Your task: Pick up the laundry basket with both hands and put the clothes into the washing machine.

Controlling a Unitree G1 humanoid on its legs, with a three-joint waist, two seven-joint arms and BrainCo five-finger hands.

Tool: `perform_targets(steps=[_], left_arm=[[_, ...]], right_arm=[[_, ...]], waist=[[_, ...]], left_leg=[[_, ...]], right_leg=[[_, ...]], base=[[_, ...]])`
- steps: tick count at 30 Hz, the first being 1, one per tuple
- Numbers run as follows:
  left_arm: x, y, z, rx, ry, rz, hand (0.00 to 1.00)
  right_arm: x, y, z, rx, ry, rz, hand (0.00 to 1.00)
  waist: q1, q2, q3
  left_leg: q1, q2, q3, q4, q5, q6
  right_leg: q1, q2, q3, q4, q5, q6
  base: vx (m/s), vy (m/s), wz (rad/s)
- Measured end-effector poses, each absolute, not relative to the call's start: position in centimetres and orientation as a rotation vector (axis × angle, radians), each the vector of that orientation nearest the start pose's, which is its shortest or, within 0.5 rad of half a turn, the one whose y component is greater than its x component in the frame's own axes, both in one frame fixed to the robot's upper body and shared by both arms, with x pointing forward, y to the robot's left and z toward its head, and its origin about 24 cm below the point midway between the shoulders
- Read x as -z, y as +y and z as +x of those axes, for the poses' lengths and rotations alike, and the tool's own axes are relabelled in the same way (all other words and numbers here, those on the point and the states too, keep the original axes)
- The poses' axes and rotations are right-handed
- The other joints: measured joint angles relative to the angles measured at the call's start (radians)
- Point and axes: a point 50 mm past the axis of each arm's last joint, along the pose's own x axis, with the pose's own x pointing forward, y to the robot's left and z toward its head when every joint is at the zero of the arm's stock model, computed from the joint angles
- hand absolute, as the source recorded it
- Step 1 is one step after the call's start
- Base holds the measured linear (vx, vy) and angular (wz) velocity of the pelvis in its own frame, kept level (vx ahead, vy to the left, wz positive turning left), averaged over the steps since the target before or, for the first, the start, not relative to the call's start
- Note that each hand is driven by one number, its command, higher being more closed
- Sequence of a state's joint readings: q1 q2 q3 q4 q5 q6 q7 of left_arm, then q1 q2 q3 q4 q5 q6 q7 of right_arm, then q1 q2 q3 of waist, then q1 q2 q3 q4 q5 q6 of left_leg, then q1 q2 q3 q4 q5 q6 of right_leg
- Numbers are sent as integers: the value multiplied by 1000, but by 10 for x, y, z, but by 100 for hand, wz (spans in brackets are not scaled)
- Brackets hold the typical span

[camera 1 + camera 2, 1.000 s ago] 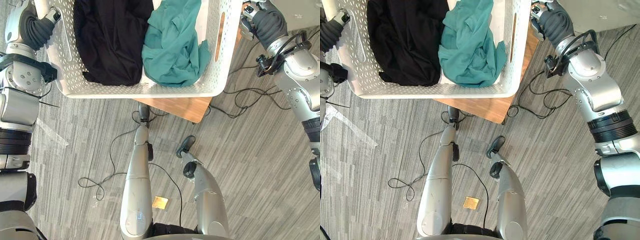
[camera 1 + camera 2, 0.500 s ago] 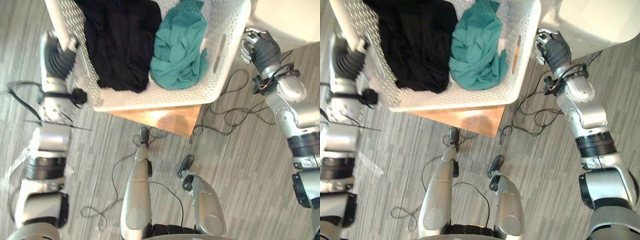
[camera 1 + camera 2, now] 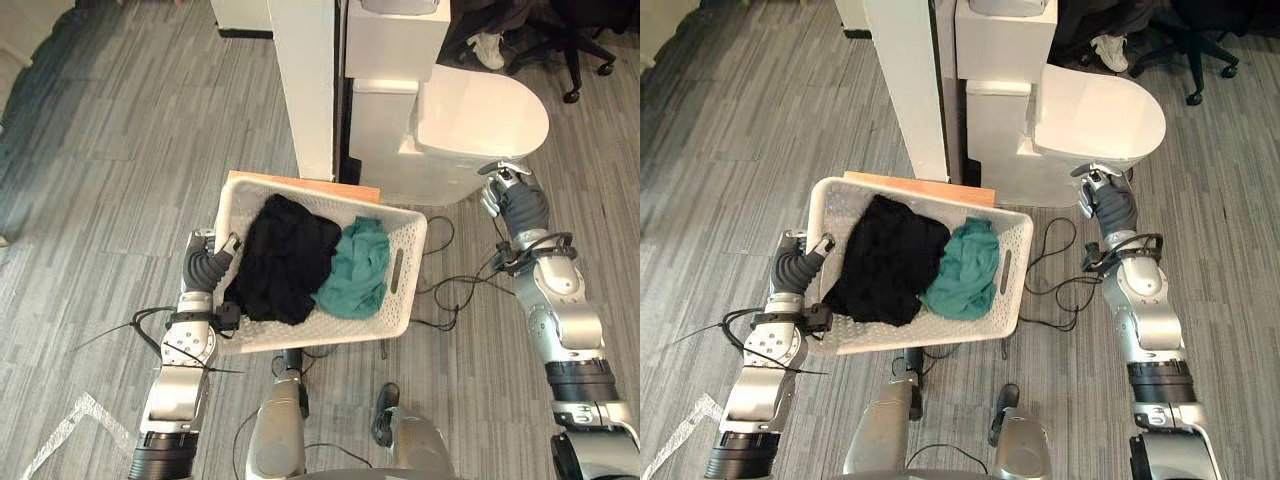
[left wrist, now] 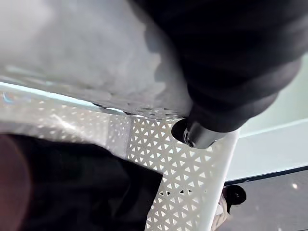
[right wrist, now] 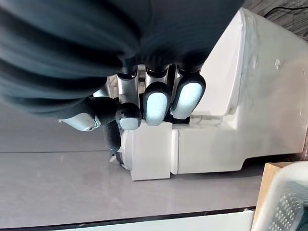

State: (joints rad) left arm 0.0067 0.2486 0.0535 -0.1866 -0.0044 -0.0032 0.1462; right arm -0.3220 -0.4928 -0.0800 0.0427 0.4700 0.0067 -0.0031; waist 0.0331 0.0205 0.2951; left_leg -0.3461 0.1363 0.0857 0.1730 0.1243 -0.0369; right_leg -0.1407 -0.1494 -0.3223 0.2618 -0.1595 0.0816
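Left robot hand point(image 3: 222, 247) at rim of laundry basket point(image 3: 340, 326), likely steadying it; grip unreadable. Right robot hand point(image 3: 503, 188) curled empty, well apart.

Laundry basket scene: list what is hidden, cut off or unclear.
Left hand, its hold on the laundry basket: left wrist view, hidden by its dark cover.
Basket floor: eye views, under the black garment and teal garment.
Wooden stand: eye views, basket covers all but its far edge.
White toilet: eye views, things behind it cut by upper edge; opening not discernible.
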Motion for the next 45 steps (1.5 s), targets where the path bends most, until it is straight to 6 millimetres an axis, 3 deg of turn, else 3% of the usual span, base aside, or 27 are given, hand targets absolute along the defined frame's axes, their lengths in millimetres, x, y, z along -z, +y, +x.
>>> perform_targets(steps=[4,9,17,18,29,37,42,45], left_arm=[[-93,200,247,-125,-199,235,100],[-107,197,244,-120,-260,231,100],[-105,199,242,-129,-251,247,100],[-104,199,242,-130,-246,246,100],[-95,203,236,-153,-200,239,100],[-95,203,237,-159,-197,231,100],[-98,201,238,-154,-210,229,100],[-98,200,239,-150,-213,228,100]], right_arm=[[-136,-234,300,5,-255,28,100],[-131,-231,299,-16,-241,44,100],[-120,-231,294,-11,-206,52,100],[-119,-231,294,-11,-203,52,0],[-79,-236,281,10,-24,-29,0],[-9,-231,255,81,235,60,0],[8,-225,251,88,299,88,0],[17,-222,258,85,346,80,0]], waist=[[-1,-3,-44],[-11,-4,-59],[-17,-12,-90],[-17,-12,-90],[-17,-16,-119],[-15,-15,-122],[-14,-15,-122],[-10,-15,-122]], left_leg=[[12,1,-3,-18,-1,-1],[32,-6,-3,-35,0,-1],[54,-18,-3,-71,4,-1],[63,-19,-3,-78,4,-2],[83,-35,-32,-145,40,-6],[77,-49,-77,-175,61,-5],[71,-52,-88,-175,62,-7],[66,-51,-90,-173,62,-7]], right_leg=[[16,8,-4,-31,11,-1],[49,9,-4,-74,31,5],[74,7,-4,-116,47,9],[81,7,-4,-119,47,9],[88,2,-28,-127,47,9],[87,0,-61,-125,47,9],[83,-1,-63,-120,47,9],[71,-1,-63,-115,47,9]], base=[[0,0,0],[26,5,0],[40,9,-1],[0,0,0],[-5,2,7],[-37,-1,12],[-32,4,5],[-39,-7,-1]])
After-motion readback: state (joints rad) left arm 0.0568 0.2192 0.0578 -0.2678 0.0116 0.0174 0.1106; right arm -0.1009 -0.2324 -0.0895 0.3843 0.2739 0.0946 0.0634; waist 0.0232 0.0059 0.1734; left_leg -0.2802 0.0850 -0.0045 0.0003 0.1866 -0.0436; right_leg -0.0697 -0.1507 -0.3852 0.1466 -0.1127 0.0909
